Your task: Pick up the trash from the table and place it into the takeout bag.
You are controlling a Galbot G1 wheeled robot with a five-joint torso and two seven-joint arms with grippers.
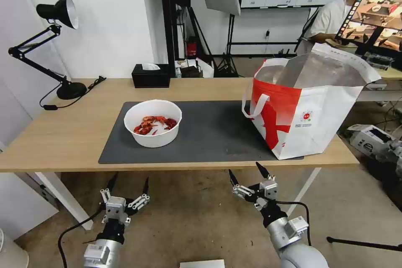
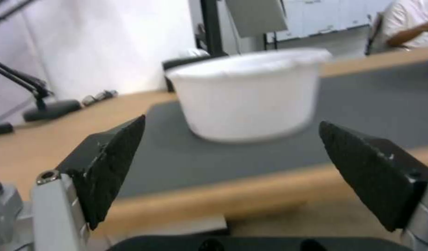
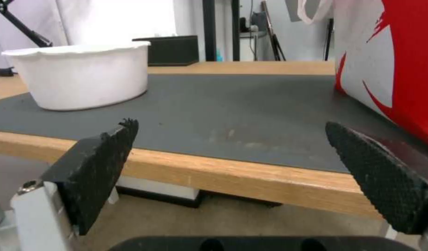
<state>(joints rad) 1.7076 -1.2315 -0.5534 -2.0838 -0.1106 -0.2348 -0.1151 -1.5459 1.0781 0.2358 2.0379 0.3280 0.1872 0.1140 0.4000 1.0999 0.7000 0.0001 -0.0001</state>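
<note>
A white round bowl [image 1: 153, 127] holding red crayfish shells, the trash, sits on the left part of the dark grey mat [image 1: 209, 134] on the light-wood table [image 1: 63, 134]. The same bowl [image 2: 248, 94] faces my left wrist camera and shows farther off as the bowl [image 3: 81, 78] in the right wrist view. The red-and-white takeout bag [image 1: 310, 109] stands open on the table's right end, foil lining showing; its side [image 3: 399, 66] fills one edge of the right wrist view. My left gripper [image 1: 129, 184] and right gripper [image 1: 247, 172] are held open in front of the table's front edge, a little above the table top, both empty.
A black tissue box [image 1: 150, 75] stands at the table's back edge. A black desk lamp [image 1: 50, 46] occupies the back left corner. A person sits at another desk behind the bag. White table legs [image 1: 63, 197] stand below the front edge near my left arm.
</note>
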